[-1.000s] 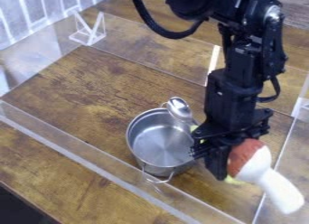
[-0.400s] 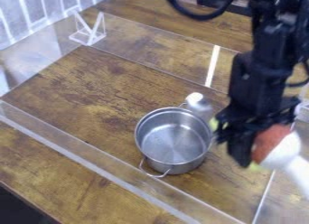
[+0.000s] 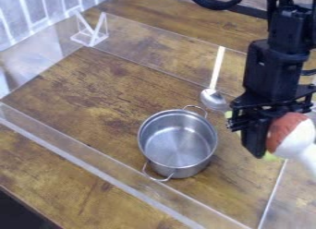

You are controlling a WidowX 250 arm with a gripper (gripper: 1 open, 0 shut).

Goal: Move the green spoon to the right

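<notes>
The green spoon shows its small silver bowl [image 3: 213,98] just behind the right rim of the steel pot [image 3: 179,142]. Its yellow-green handle [image 3: 264,148] runs under the black gripper [image 3: 254,140] and is mostly hidden by it. The gripper points down and is shut on the handle, holding the spoon a little above the wooden table. It stands right of the pot, apart from it.
A red-capped, white-stemmed mushroom toy [image 3: 294,137] is held up at the gripper near the right edge. Clear acrylic walls [image 3: 74,150] ring the wooden table [image 3: 99,94]. A white bracket [image 3: 88,30] stands at the back left.
The gripper has carried the spoon to the right and away from the camera, rising a little. The silver bowl has left the pot's rim and now sits behind its right side.
</notes>
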